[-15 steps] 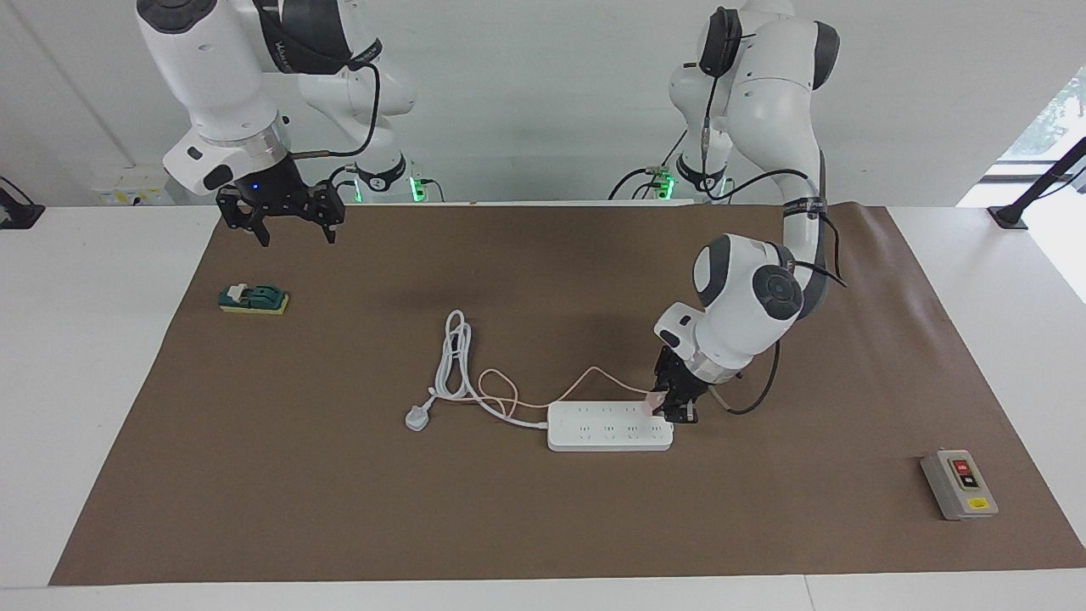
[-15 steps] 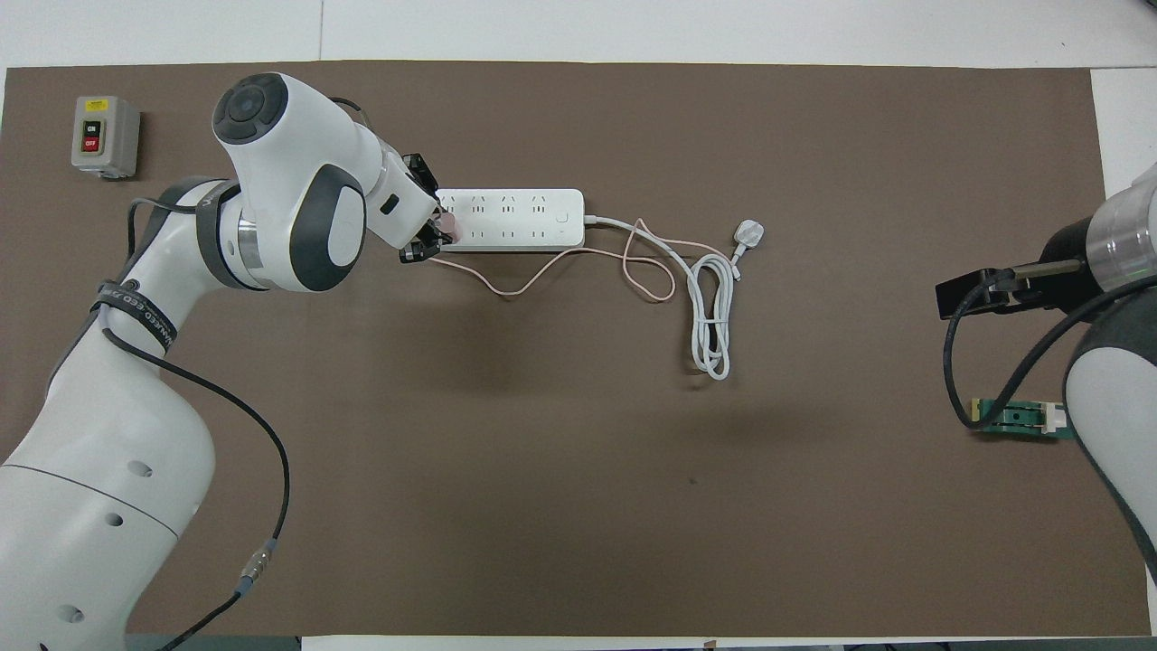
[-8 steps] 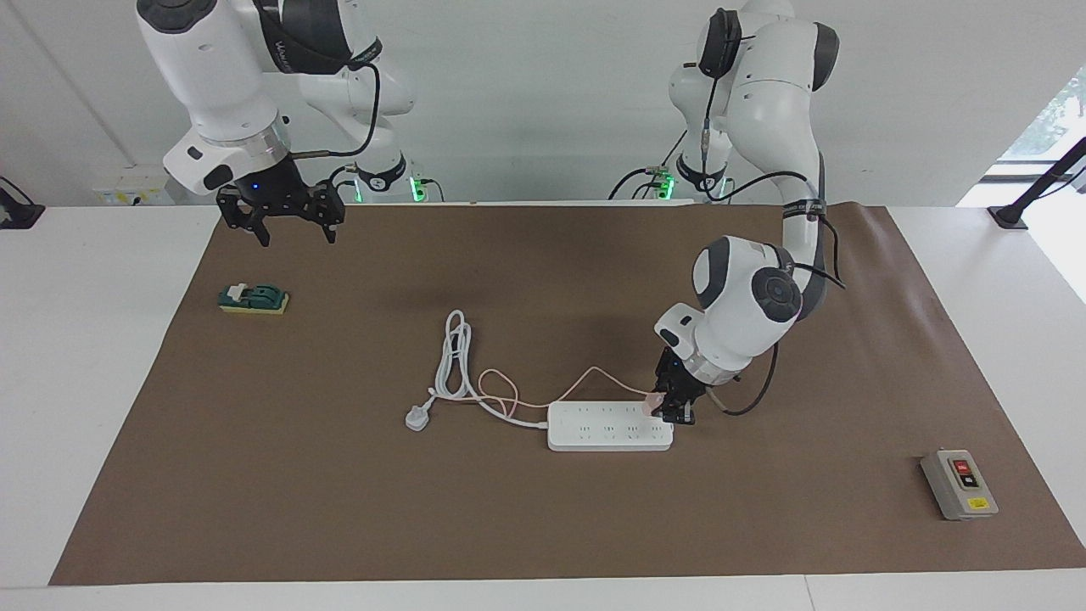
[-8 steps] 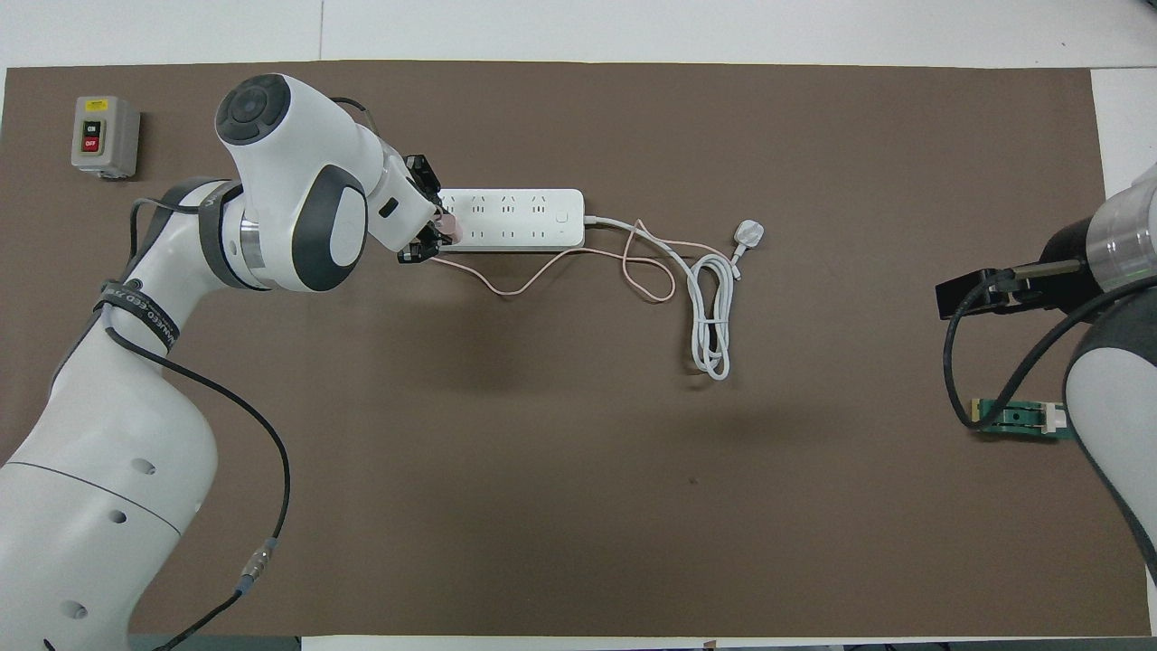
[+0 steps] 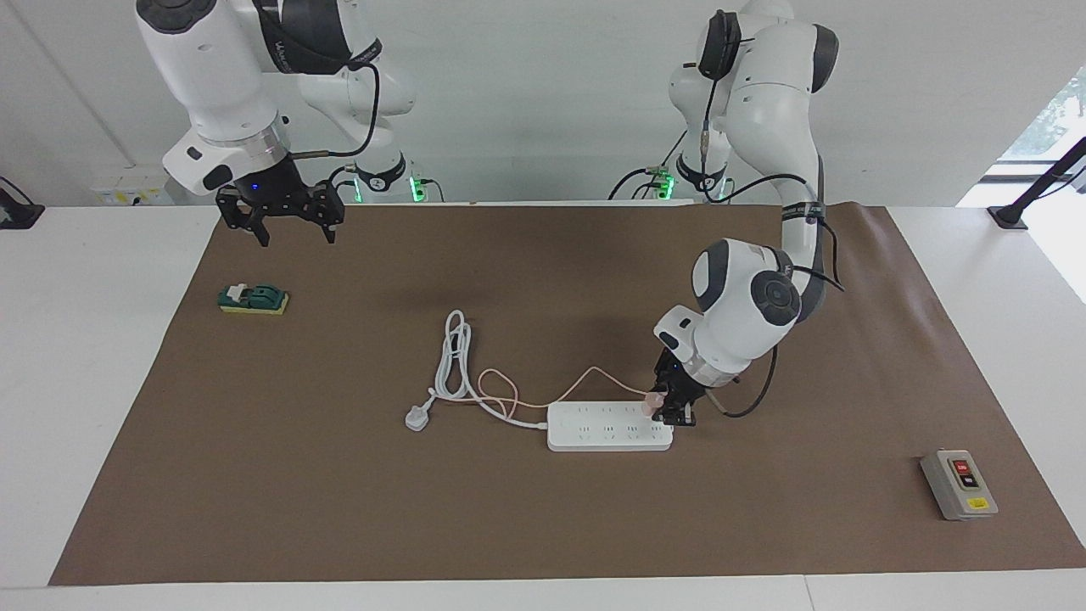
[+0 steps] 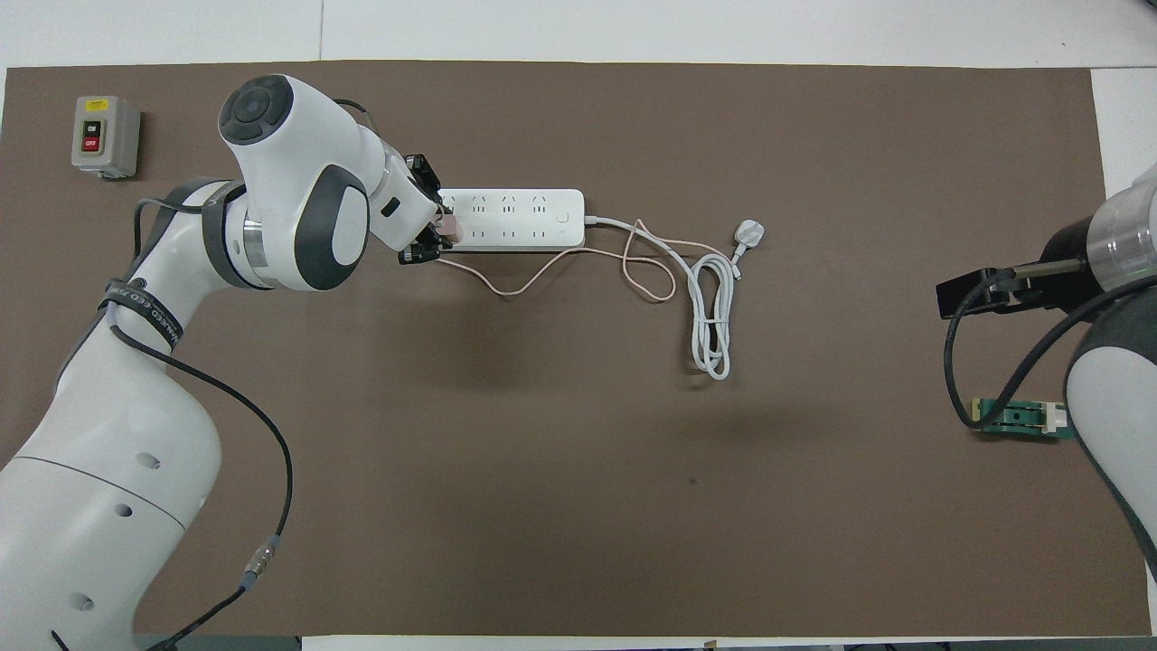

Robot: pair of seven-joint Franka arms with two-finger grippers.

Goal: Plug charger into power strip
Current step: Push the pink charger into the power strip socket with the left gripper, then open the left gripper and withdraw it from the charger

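The white power strip [image 5: 607,427] [image 6: 515,220] lies flat in the middle of the brown mat. My left gripper [image 5: 668,411] [image 6: 436,231] is opening around the pale-pink charger [image 5: 652,402] [image 6: 449,227] on the strip's end toward the left arm's end of the table. The prongs are hidden. The charger's thin pink cable [image 5: 543,392] [image 6: 578,262] loops on the mat, nearer to the robots than the strip. My right gripper [image 5: 291,222] is open and empty, waiting high over the mat's corner by its base.
The strip's thick white cord [image 5: 452,361] [image 6: 711,316] lies coiled, ending in a white plug [image 5: 416,417] [image 6: 750,234]. A grey box with red and black buttons [image 5: 959,484] [image 6: 104,136] stands toward the left arm's end. A green switch block [image 5: 253,299] [image 6: 1017,418] lies below the right gripper.
My left arm's wrist has shifted slightly over the strip's end; the charger stays at the same spot in the gripper. The right arm has not moved.
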